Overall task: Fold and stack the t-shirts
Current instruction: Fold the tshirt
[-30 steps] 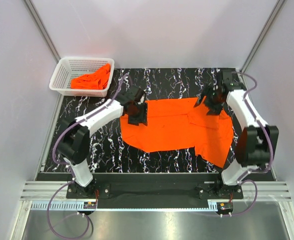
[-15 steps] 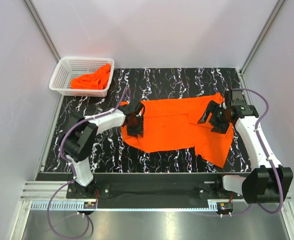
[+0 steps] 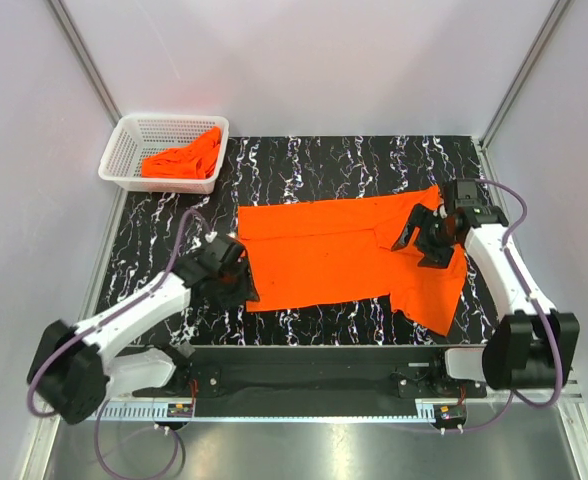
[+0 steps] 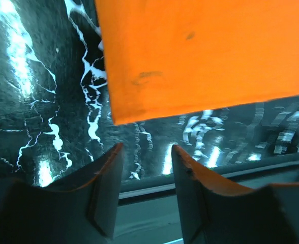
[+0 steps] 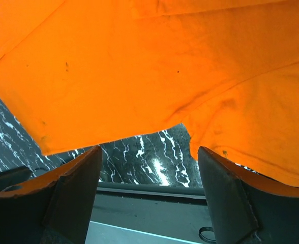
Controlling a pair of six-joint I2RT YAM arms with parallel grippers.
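t-shirt (image 3: 324,250) lies spread flat on the marble table (image 3: 154,230). At its near-left corner sits the left gripper (image 3: 240,290), jaws spread and empty; the corner lies just ahead of the fingertips (image 4: 111,157), not between them. Over the shirt's right side the right gripper (image 3: 421,240) has jaws wide apart, holding nothing, and hides the cloth beneath it in the top view. Crumpled t-shirts (image 3: 184,158) in the mesh basket (image 3: 124,150), count unclear

The left gripper (image 3: 234,284) is set at the near-left corner of the spread t-shirt (image 3: 319,250), fingers parted, empty. The right gripper (image 3: 421,236) is poised over its right side, spread wide.
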